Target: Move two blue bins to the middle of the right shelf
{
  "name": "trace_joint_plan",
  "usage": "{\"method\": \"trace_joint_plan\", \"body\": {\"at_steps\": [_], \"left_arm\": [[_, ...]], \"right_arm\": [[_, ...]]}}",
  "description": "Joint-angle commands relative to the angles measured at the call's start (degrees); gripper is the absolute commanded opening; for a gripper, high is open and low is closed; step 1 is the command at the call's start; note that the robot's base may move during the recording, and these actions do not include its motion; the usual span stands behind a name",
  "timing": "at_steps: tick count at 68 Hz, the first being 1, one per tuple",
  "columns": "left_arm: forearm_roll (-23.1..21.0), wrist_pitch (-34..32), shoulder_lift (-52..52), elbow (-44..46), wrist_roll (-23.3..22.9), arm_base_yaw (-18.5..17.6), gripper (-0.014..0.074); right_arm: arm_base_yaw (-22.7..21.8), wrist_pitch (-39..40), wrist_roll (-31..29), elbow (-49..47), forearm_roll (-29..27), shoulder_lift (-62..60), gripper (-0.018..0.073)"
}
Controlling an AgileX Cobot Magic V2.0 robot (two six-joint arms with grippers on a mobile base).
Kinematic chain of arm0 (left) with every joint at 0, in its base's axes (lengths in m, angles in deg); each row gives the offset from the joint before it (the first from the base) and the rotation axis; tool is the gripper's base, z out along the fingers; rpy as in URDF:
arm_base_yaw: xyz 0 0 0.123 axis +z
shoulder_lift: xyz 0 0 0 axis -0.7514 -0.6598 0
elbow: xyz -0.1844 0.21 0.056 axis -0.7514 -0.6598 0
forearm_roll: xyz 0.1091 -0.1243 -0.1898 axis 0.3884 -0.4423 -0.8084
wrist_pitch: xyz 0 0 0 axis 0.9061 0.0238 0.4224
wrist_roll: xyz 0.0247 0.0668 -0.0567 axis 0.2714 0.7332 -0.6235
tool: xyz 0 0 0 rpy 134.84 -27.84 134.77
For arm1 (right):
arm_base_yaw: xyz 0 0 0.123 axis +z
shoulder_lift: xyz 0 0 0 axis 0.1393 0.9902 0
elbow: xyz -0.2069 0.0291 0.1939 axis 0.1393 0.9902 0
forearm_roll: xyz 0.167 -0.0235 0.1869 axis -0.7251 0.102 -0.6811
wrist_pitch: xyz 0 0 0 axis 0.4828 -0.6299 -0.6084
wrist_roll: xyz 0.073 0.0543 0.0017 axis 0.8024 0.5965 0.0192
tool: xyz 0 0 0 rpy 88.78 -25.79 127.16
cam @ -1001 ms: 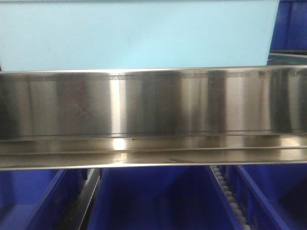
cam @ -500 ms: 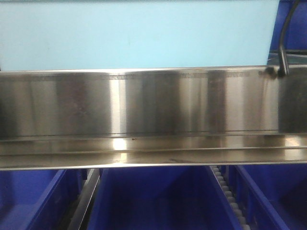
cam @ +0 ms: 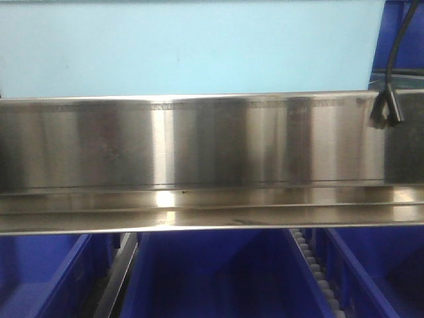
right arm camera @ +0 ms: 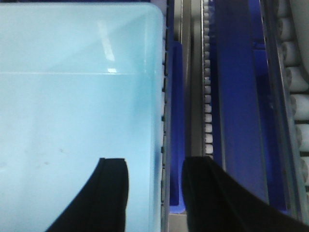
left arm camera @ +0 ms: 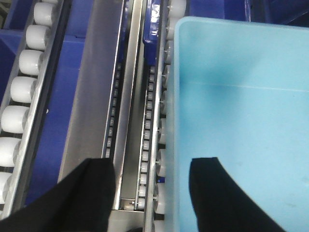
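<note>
- Here, one pale blue bin (left arm camera: 241, 121) sits along a roller track (left arm camera: 163, 159) behind the steel shelf rail (cam: 199, 146); a second is not in view.
- The left gripper (left arm camera: 152, 166), jaws spread, straddles the bin's left wall; the right gripper (right arm camera: 155, 164), equally parted, straddles its right wall.
- The pinch likely wants both grippers closing together on the rim, then a level lift so the bin clears the rail and the neighbouring dark blue bins (cam: 212, 278).
</note>
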Motion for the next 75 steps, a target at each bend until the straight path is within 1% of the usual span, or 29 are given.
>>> {"method": "trace_joint_plan", "body": {"at_steps": [1,7,18,31,49,56,70,75], "left_arm": [[-0.5,-0.7,-0.3,0.5,0.0,-0.3,0.0296],[-1.3,-0.7,-1.6,0.5,0.0,-0.3,0.0296],[-2.4,0.0,-4.3,0.5,1.4,-0.3,0.0296],[-2.5,0.3,-7.1,0.5,1.4,-0.3,0.0296],[-2.7,0.3,-8.4,0.5,1.4,-0.3,0.0296],[-3.5,0.3,-8.4,0.5,1.6,-0.3,0.0295],[-4.0,0.3,-8.4,0.5,1.7,-0.3,0.0242],[-4.0,0.3,-8.4,0.5,1.7,-0.3,0.0240]], "right_arm": [[0.0,-0.1,-0.1,0.0,0.1,0.6,0.0205],[0.0,-0.5,-0.1,0.0,0.1,1.5,0.0205],[0.0,-0.3,-0.1,0.3,0.1,2.8,0.0202],[0.0,-0.2,-0.1,1.7,0.1,4.6,0.0202],[0.0,0.0,0.0,1.9,-0.2,6.4,0.0202],[0.0,0.4,0.0,1.9,-0.2,6.4,0.0202],[0.0,0.4,0.0,1.9,-0.2,6.4,0.0202],[0.0,0.4,0.0,1.9,-0.2,6.4,0.0202]]}}
